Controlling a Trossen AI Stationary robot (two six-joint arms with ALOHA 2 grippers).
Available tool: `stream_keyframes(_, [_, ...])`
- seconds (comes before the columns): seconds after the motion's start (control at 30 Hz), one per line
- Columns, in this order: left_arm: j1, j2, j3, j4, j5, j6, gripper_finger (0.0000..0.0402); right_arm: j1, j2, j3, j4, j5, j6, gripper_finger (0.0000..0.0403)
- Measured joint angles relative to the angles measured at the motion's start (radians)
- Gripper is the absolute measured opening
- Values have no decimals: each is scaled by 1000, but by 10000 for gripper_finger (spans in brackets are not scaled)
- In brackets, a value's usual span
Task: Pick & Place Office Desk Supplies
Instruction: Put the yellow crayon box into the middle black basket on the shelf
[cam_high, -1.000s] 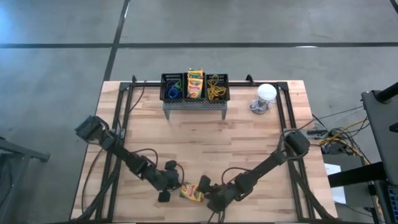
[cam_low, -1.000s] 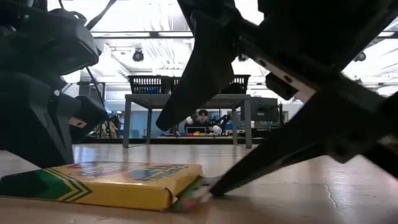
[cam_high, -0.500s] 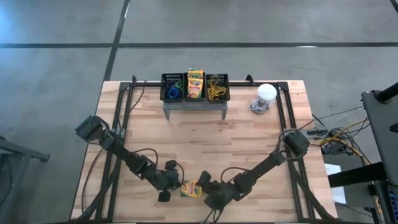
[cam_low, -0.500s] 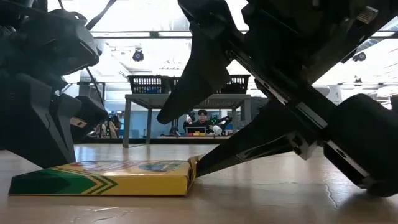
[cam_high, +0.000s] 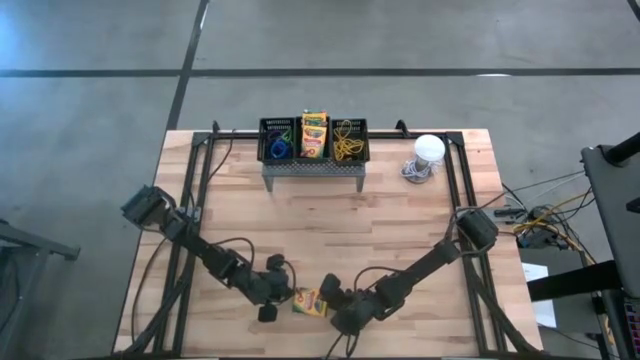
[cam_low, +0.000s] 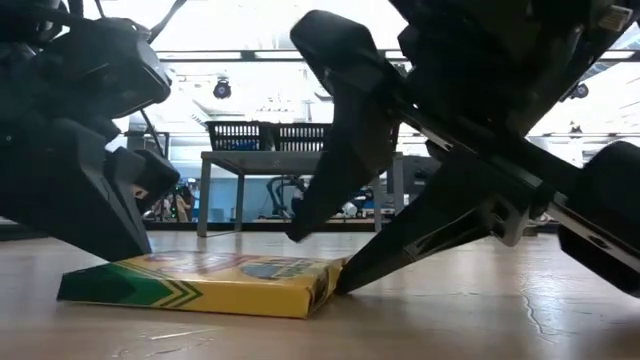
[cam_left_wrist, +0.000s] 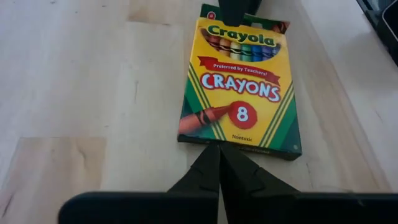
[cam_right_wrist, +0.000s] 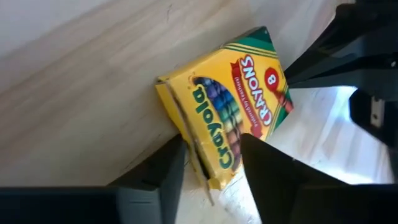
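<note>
Crayon box flat on table, near front edge, ~6 o'clock from centre in high view. Pinned end to end btwn both grippers.

Left gripper: fingers closed tight together, nothing held, tips butted against box's bottom end. Acts as a backstop at box's 9 o'clock side in high view.

Right gripper: at box's 3 o'clock side, jaws part open, straddling the box's top end; one finger over the lid, the other wedging low at table level. Not clamped yet, gap visible on wrist view.

To do this well:
- Keep left tips planted so box can't skid when right pushes in.
- Slide lower right finger fully under the end before closing; looks only at the edge now.
- Close slow. Thin cardboard, end flap looks loose, likely to crush or pop open.
- Lift only once grip squares up on both faces; box sits skewed in right wrist view, risk of twist-out.

Target prob. middle bin at 12 o'clock on stand, another crayon box already upright in it.
</note>
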Motion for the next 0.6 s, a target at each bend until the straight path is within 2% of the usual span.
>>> stream_keyframes(0.23, [1,0,0,-6,0,0,6,4,-2,-5,-22,-3,77,65])
stream_keyframes(0.37, [1,-6,0,-17,0,0,6,12,-21,3,-95,0,105,17])
stream_keyframes(0.5, [12,-74,0,-79,-10,14,6,18,-52,19,-164,-1,108,10])
stream_keyframes(0.6, [22,-153,1,-102,-48,64,6,22,-90,39,-211,-3,48,9])
